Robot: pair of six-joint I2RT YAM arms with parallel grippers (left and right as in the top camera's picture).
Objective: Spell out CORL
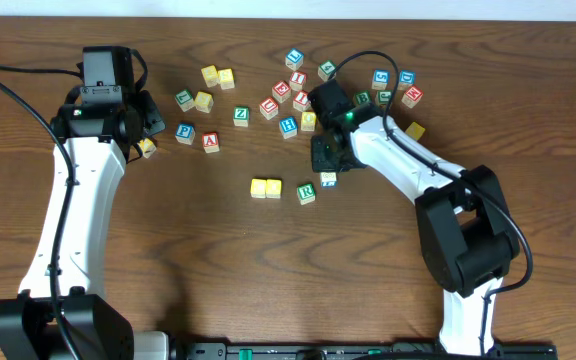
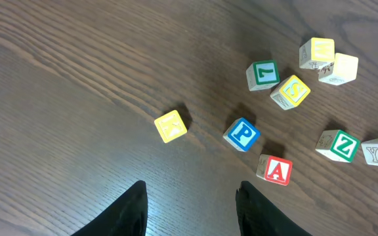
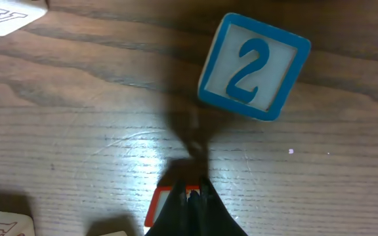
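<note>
left claw [image 2: 190,211]: spread, empty
right claw [image 3: 190,190]: pressed shut, nr 2 cube [image 1: 328,179]
yellow cubes [image 1: 259,187]: touching, left of R cube [image 1: 306,193]

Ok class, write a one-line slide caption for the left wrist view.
Left gripper open over the table; yellow cube, blue P and red A ahead.

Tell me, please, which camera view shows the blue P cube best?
The left wrist view: the blue P cube lies near the middle, large, its letter clear. The overhead view shows it small, next to the red A cube. The right wrist view does not show it.
</note>
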